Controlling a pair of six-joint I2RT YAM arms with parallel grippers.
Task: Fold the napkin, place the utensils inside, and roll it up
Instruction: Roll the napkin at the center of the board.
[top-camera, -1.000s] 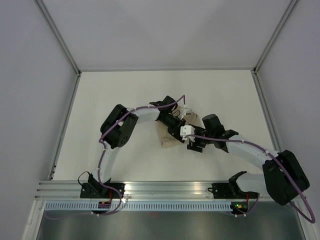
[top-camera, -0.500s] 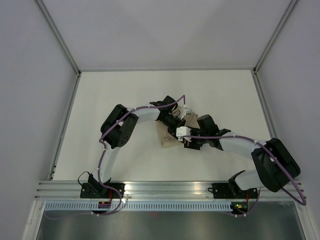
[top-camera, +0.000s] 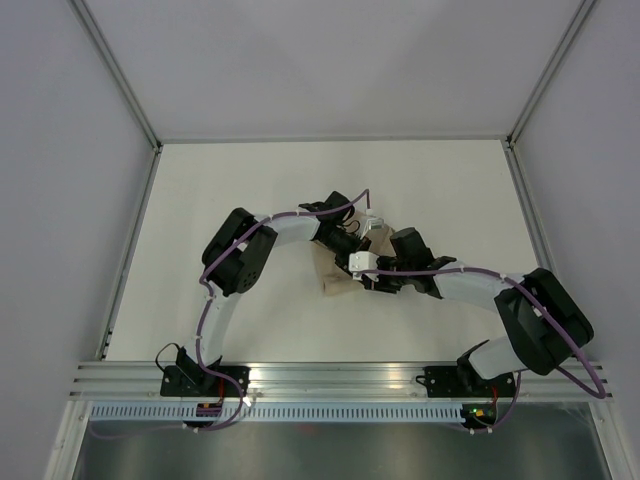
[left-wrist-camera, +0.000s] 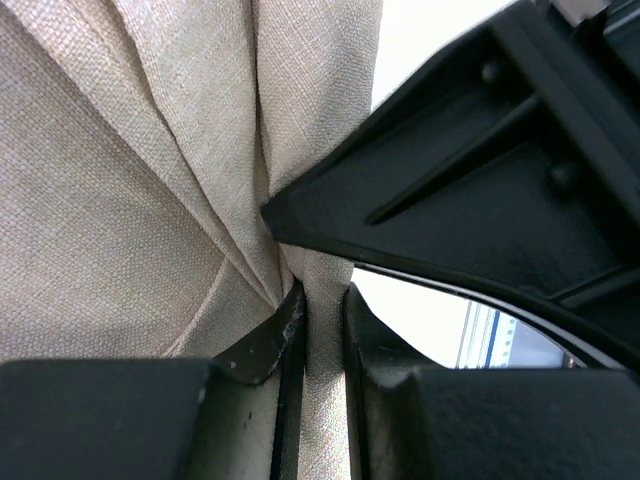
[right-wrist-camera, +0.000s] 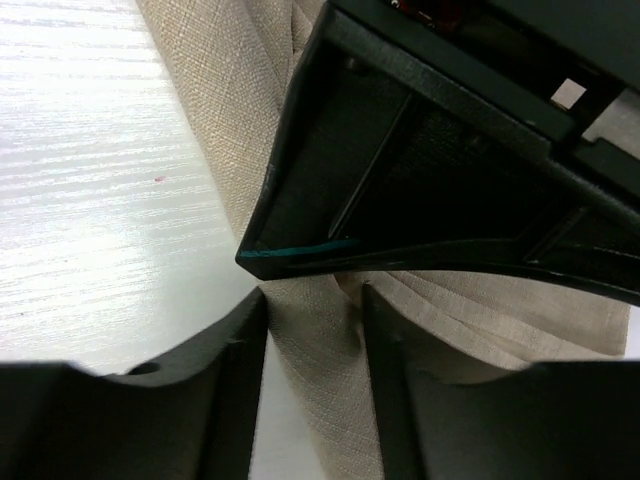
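Observation:
The tan napkin (top-camera: 333, 278) lies bunched and partly folded at the middle of the table, between my two grippers. My left gripper (top-camera: 367, 234) is shut on a narrow pleat of the napkin (left-wrist-camera: 150, 200), with cloth pinched tight between the jaws of the left gripper (left-wrist-camera: 322, 302). My right gripper (top-camera: 372, 272) comes in from the right. The jaws of the right gripper (right-wrist-camera: 312, 300) straddle a thicker fold of the napkin (right-wrist-camera: 300, 390), and a sliver of table shows beside the cloth. The two grippers nearly touch. The utensils are out of view.
The white table (top-camera: 250, 190) is bounded by grey walls at the left, back and right. An aluminium rail (top-camera: 330, 375) carrying both arm bases runs along the near edge. Each wrist view is partly blocked by the other gripper's black finger (left-wrist-camera: 480, 170) (right-wrist-camera: 430, 170).
My right arm has slid left toward the napkin and the left gripper, and its jaws have narrowed around the fold. The left gripper has stayed put, still clamped on the cloth.

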